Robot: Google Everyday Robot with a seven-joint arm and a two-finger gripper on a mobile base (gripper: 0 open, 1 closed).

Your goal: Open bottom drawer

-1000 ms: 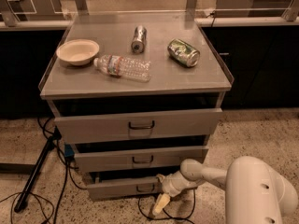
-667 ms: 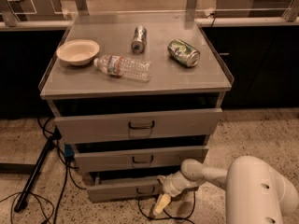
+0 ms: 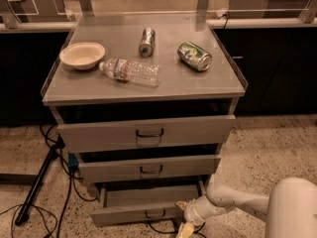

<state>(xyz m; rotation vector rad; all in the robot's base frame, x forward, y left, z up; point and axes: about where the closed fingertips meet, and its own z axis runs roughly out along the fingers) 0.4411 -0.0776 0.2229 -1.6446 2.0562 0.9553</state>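
gripper (image 3: 184, 221) sits low near the floor, at the right end of the bottom drawer (image 3: 130, 213); whether it is wide or narrow i cannot tell. that drawer, lowest of three in the grey cabinet (image 3: 198, 86), is pulled out with its inside showing. on the cabinet top, left to right: a bowl (image 3: 82, 55), a plastic bottle (image 3: 131, 72) lying down, a silver can (image 3: 147, 41), a green can (image 3: 194, 55).

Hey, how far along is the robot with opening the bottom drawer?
Mostly done: the grey metal bottom drawer is pulled out, with its inside showing. In hand: the gripper sits at the front panel's right end, beside the dark loop handle. Left: perhaps a further pull.
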